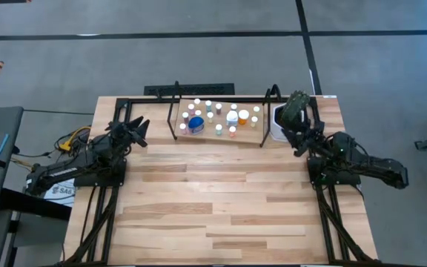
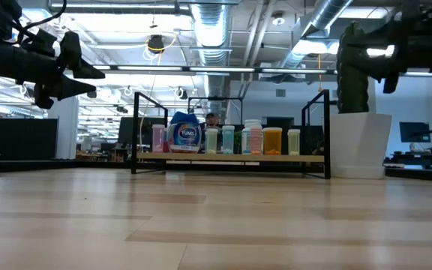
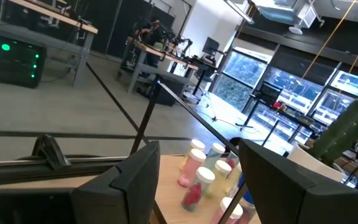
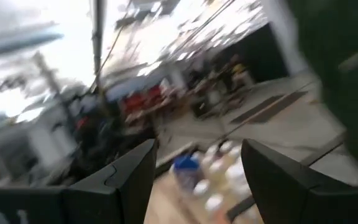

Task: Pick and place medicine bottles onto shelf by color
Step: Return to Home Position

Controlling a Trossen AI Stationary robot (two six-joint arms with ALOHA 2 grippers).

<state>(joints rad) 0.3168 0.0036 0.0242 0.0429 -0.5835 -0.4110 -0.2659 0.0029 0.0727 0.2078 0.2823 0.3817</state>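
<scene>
Every one of the medicine bottles (image 1: 218,115) that I can see stands upright on the shelf (image 2: 231,158). The blue Tums bottle (image 2: 185,135) is toward the shelf's left end with a pink bottle (image 2: 158,138) just beside it, and an orange one (image 2: 273,141) is toward the right end. I see no bottle on the table (image 1: 221,215) in front of the shelf, so I judge the sorting done, with only the pull-back to rest ahead.

My left pincer (image 3: 199,146) is released, with nothing between its fingers. It hangs off the shelf's left end, raised above the board and pointing along it.

My right pincer (image 4: 197,146) is also spread and empty. It sits off the shelf's right end and looks back at the blue bottle.

The shelf's long axis runs from one arm to the other, so each retreat goes away from its own end of the shelf. The two pincers are about equally near. The white pot (image 2: 358,142) with its green plant (image 2: 353,71) stands between my right pincer and the shelf. That is the side I would mind when drawing clear.
</scene>
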